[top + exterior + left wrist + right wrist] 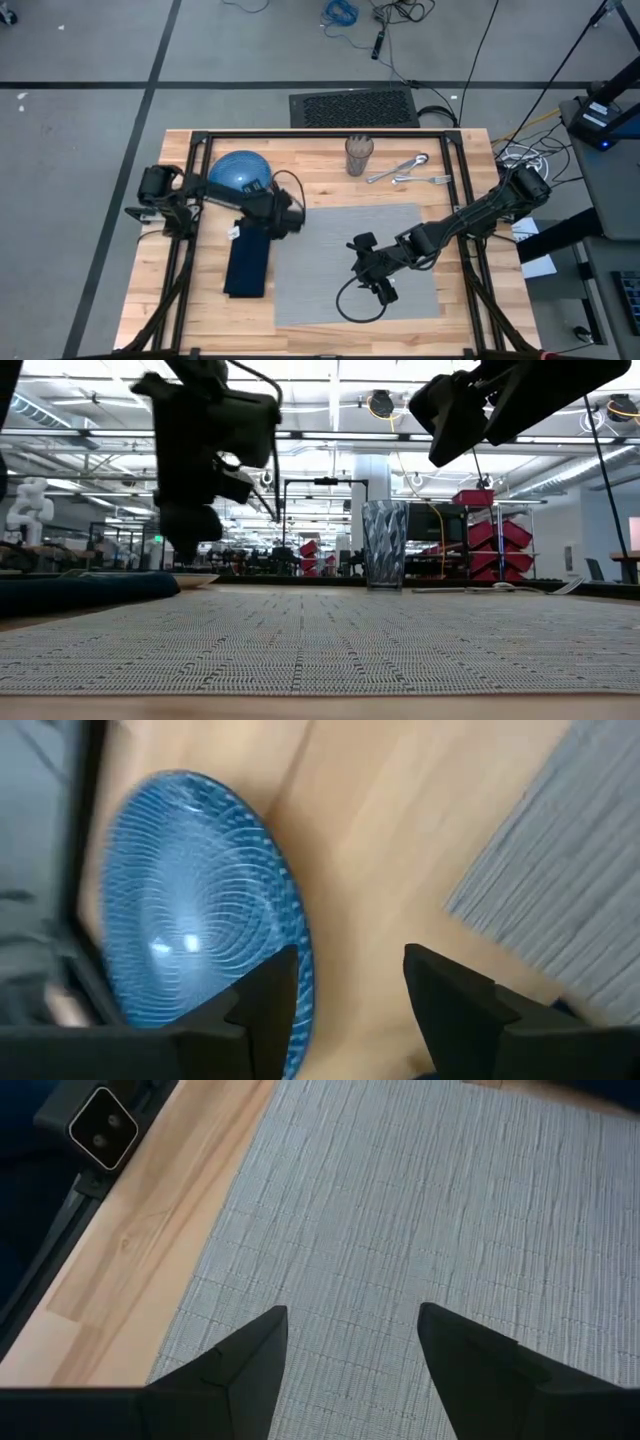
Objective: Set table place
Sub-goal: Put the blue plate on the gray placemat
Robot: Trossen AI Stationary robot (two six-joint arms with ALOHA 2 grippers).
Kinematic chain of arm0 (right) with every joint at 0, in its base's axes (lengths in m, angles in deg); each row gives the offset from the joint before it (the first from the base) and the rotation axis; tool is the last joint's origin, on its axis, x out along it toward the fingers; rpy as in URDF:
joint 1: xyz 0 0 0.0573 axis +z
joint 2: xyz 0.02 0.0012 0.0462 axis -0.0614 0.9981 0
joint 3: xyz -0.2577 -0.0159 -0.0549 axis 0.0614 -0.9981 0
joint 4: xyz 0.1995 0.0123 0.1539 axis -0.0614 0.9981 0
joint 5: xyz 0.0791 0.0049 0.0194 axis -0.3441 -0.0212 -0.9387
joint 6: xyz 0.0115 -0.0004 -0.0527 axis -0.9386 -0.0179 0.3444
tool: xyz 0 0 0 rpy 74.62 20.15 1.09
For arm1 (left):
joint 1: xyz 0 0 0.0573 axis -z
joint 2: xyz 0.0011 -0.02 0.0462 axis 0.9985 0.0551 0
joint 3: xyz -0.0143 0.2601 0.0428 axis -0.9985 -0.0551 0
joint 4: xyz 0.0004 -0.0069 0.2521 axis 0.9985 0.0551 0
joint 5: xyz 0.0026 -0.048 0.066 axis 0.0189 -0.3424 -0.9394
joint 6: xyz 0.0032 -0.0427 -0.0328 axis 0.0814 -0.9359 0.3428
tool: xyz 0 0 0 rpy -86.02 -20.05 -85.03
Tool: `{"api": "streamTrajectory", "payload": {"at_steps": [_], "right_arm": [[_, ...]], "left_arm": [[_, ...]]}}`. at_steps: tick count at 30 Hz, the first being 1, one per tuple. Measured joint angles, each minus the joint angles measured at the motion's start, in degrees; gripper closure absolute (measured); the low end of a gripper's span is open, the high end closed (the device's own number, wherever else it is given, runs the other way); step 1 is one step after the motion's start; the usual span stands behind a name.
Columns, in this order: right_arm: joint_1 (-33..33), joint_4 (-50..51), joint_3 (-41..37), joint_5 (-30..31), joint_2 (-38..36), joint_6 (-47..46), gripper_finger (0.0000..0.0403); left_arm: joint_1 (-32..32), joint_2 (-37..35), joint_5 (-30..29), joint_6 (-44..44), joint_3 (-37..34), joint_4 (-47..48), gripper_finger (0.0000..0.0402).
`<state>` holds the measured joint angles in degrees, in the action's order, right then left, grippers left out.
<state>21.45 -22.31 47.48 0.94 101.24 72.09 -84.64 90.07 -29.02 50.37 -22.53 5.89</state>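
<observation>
L end effector (345,1010) beside plate (190,910)

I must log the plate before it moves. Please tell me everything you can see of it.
The plate is round, blue and glossy like glass, with fine ribbed rings spiralling to its middle. It sits at the table's far left corner, apart from the placemat. The left gripper is at its rim, one of its open jaws overlapping the edge.

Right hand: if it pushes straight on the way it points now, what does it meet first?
The right hand, open, points down at the grey placemat. Going straight on, it would most likely meet the bare mat first; nothing shows between the fingers and the fabric.
</observation>
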Motion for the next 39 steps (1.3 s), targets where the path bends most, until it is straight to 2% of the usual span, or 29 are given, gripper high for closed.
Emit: {"api": "streamTrajectory", "payload": {"at_steps": [2, 6, 13, 20, 33, 39], "right_arm": [[0.0, 0.0, 0.0, 0.0, 0.0, 0.1, 0.0188], [0.2, 0.0, 0.0, 0.0, 0.0, 0.1, 0.0188], [0.3, 0.1, 0.0, -0.1, 0.0, 0.2, 0.0188], [0.3, -0.2, 0.0, -0.1, 0.0, 0.6, 0.0188], [0.3, -0.2, 0.0, -0.3, 0.0, 0.0, 0.0188], [0.3, -0.2, 0.0, -0.3, 0.0, 0.0, 0.0188]], "left_arm": [[-2.8, -0.1, 1.9, 0.9, 0.0, -2.1, 0.0231], [-6.5, -0.1, 2.1, 0.9, 0.0, -4.0, 0.0231], [-8.7, 0.3, 5.2, 2.5, 0.0, -6.5, 0.0231], [-9.8, 4.3, 4.1, 2.4, 0.0, -5.6, 0.0231], [-12.8, 10.2, -1.7, 0.9, 0.3, -4.6, 0.0232], [-14.4, 10.4, -2.7, 0.8, 0.2, -4.4, 0.0258]]}}
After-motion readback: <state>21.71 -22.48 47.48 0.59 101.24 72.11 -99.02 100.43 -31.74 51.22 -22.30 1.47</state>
